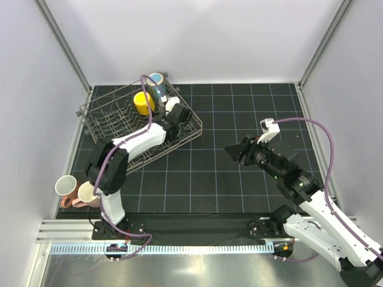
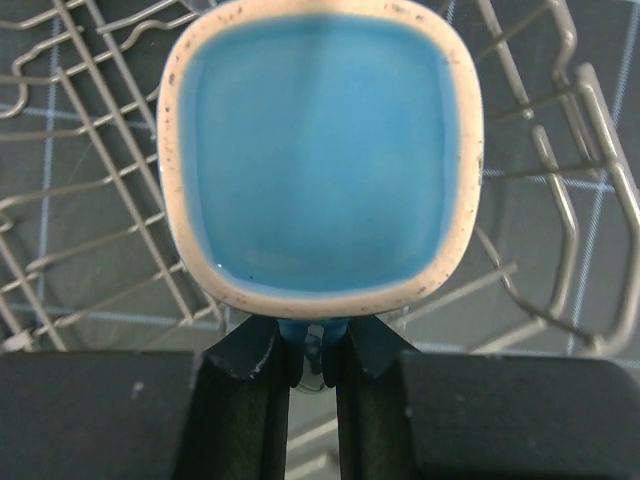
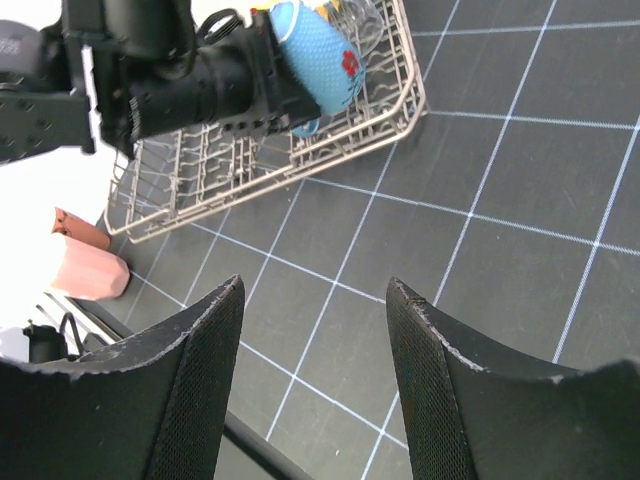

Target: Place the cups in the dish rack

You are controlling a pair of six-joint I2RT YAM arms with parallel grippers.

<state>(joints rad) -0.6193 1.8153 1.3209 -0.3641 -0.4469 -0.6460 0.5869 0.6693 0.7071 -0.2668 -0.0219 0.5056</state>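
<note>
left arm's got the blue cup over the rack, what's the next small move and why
Probably lower the left gripper a little before opening. It is shut on the handle of the blue cup, and the cup seems to hang above the wires of the dish rack, not resting on them.

The cup is glazed blue inside and rimmed in speckled cream; the worktop is gridded white on black.
</note>
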